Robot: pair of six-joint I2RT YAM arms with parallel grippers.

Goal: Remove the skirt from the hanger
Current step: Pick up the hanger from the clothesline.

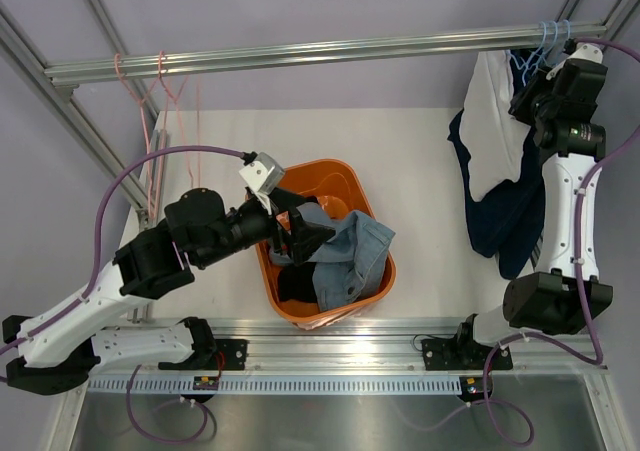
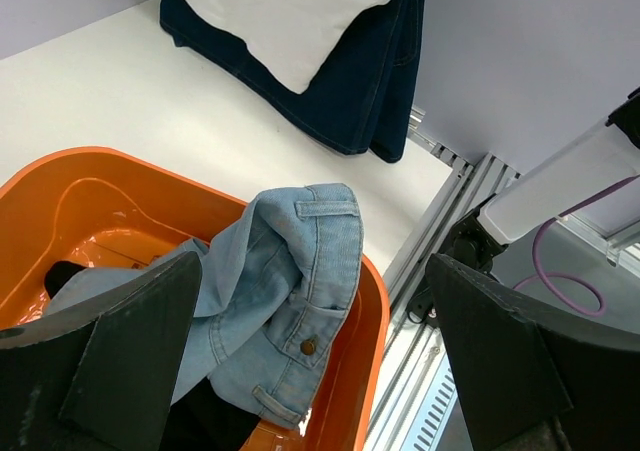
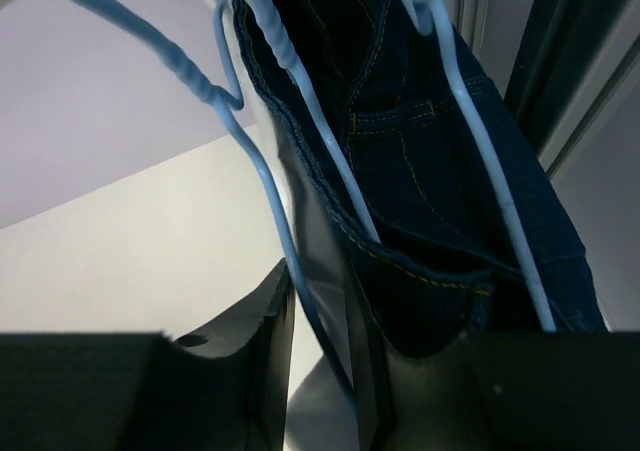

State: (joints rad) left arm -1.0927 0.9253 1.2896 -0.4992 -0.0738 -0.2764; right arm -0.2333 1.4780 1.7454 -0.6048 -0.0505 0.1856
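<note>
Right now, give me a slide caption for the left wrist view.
Open left gripper hovers over the light-blue denim skirt heaped in an orange bin.

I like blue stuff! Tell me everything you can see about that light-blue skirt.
The skirt is pale, washed denim, crumpled in the orange tub. Its waistband, with belt loops and a brass button, flops over the tub's rim. It lies on a black garment. The left gripper hangs open over it.
</note>
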